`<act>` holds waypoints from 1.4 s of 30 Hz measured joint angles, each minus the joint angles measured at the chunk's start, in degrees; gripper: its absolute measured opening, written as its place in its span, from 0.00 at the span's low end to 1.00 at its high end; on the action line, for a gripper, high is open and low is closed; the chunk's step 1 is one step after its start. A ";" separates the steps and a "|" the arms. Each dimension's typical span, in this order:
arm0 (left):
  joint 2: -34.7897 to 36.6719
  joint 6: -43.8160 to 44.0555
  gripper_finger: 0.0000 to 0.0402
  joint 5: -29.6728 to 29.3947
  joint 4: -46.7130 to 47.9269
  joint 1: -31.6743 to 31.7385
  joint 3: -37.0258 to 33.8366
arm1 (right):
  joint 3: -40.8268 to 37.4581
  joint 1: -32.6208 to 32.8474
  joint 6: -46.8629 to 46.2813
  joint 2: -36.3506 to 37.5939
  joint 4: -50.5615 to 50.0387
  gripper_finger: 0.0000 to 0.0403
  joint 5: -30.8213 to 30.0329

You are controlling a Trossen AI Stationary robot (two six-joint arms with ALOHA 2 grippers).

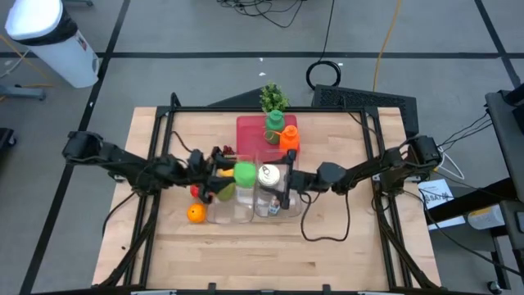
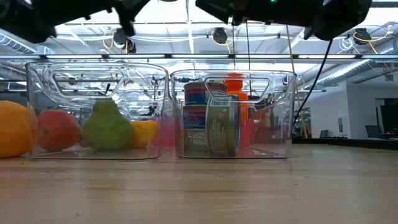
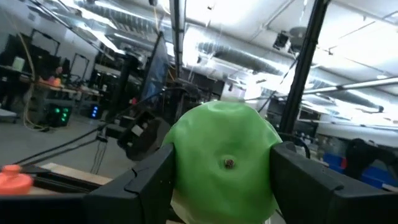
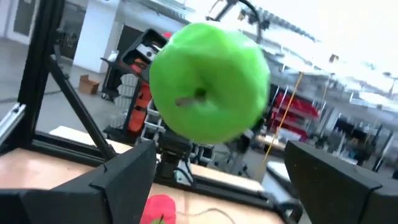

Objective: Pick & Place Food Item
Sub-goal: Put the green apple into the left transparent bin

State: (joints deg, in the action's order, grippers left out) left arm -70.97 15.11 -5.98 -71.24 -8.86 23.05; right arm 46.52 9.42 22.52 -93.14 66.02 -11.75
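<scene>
My left jaws [image 1: 237, 174] grip the green apple [image 1: 244, 173] at frame centre in the high view, raised over the left bin [image 2: 96, 112]. My right jaws [image 1: 282, 182] stand open just beside it, over the right bin [image 2: 233, 115].

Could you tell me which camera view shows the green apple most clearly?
The right wrist view: the green apple shows whole, stem side on. In the left wrist view the left gripper clamps it, hiding its sides; the high view shows it small; the low view misses it.

green apple [image 4: 208, 81], held by far hand [image 4: 163, 138]
</scene>
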 joint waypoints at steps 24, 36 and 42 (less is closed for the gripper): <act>-12.89 0.65 0.59 3.71 0.38 0.13 8.81 | -0.09 3.80 4.32 0.04 4.27 0.85 1.02; -12.71 0.63 0.61 5.04 2.20 0.22 8.73 | -0.09 4.19 -2.34 0.18 2.10 0.68 0.75; -10.07 -2.14 0.70 6.53 5.26 0.22 8.56 | 0.05 4.23 -5.33 3.04 -6.32 0.68 1.62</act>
State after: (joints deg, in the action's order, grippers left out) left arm -81.03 12.98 0.56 -65.98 -8.64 31.61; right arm 46.57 13.65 17.20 -90.10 59.70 -10.13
